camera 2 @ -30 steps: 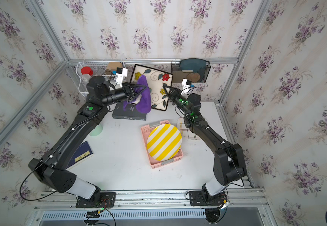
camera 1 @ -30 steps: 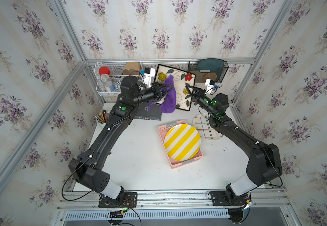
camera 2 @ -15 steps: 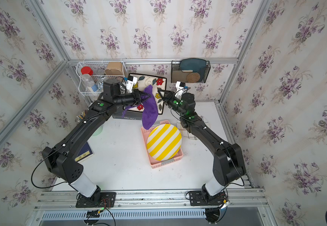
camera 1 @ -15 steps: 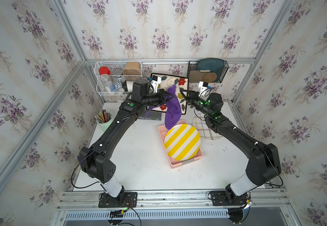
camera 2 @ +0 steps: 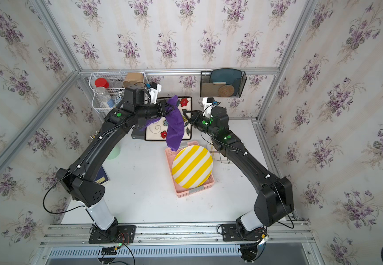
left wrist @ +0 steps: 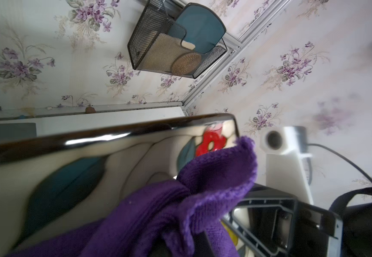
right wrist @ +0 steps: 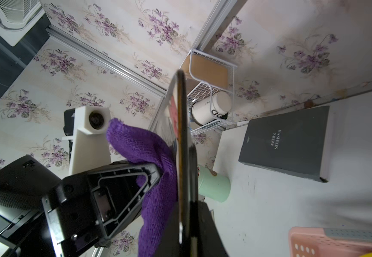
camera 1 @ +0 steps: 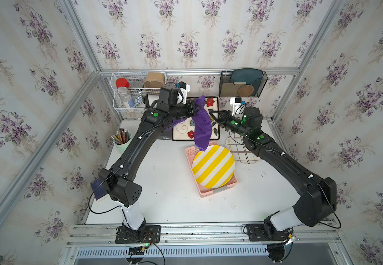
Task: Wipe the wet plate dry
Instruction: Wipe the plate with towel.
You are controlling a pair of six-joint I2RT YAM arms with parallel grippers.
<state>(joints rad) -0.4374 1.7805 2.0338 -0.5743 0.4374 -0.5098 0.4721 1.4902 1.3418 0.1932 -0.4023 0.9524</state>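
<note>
A: Where's the flowered plate [camera 1: 183,129] rn?

B: It's hanging in the air. R gripper [camera 1: 210,111] is clamping it by one edge and holding it up on its side over the back of the table [camera 1: 163,195], above the grey book [right wrist: 285,142]. L gripper [camera 1: 194,107] is pinching the purple cloth [camera 1: 201,128] and pressing a bunched bit against the plate's face.

A: What's worrying you?

B: R is only gripping a thin rim, and the plate's prob. wet. If L is pushing too hard, the plate is going to be levering in the jaws and sliding out, then dropping onto the book or the striped plate [camera 1: 213,166]. Also, L is holding the cloth by one end only. The long tail is dangling toward the striped plate's rim; can't tell if it's touching. It could be snagging on the pink basket [camera 1: 218,191], or pulling free mid-wipe.

A: Containers?

B: Pink basket is carrying just the striped plate. White wire rack [camera 1: 117,109] on the wall is holding a red-lidded jar [camera 1: 122,83], clear bottle [camera 1: 125,97], brown box [camera 1: 154,80] & white mug [right wrist: 211,109]. Black mesh holder [camera 1: 263,82] is holding a blue board [camera 1: 246,75] & a round cork mat [camera 1: 245,91]. Green cup [camera 1: 123,144] is holding pencils [camera 1: 120,135]. Checked plate [camera 1: 238,156] is lying on the table just beside the basket.
</note>
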